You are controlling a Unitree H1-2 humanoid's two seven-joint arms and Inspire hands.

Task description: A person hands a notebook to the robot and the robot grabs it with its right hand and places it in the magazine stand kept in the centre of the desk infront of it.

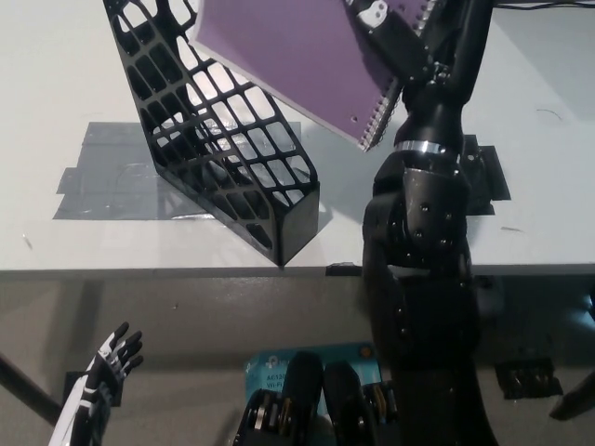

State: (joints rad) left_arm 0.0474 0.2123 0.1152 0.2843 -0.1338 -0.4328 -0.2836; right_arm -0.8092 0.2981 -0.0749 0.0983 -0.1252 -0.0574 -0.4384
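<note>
Right now my right hand [395,37] grips the purple notebook [297,60], tilted above the black magazine stand [218,139]; I should level its lower edge over the opening before lowering. Left hand [107,367] rests low, fingers spread.

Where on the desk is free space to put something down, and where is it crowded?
Free: the white desk left of the magazine stand, and at the far right beyond the right hand. Crowded: the centre, with the stand and the purple notebook held above it. The left hand rests below the desk edge.
</note>
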